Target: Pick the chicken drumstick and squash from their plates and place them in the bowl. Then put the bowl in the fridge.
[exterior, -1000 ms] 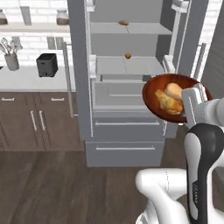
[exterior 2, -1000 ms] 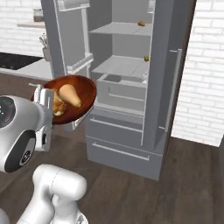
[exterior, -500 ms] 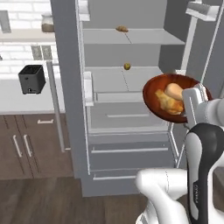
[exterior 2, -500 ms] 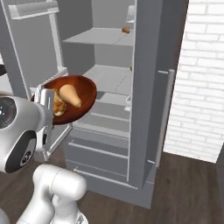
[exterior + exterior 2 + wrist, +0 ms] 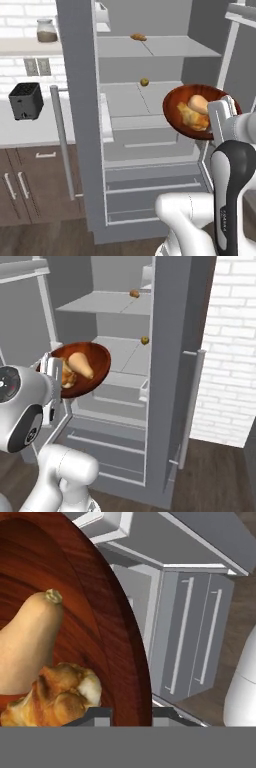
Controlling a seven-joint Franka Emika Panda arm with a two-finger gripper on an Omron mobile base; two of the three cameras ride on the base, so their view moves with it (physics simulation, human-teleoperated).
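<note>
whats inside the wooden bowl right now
The bowl holds the squash and the chicken drumstick, touching each other. The bowl floor beneath them is only partly covered.

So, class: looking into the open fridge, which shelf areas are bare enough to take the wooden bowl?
The middle shelf is bare in front of the small round fruit at its back. The top shelf is bare beside the brown item. The bowl, held by the gripper, is crowded: squash and drumstick.

Both base views near open fridge [image 5: 150, 125]
</note>
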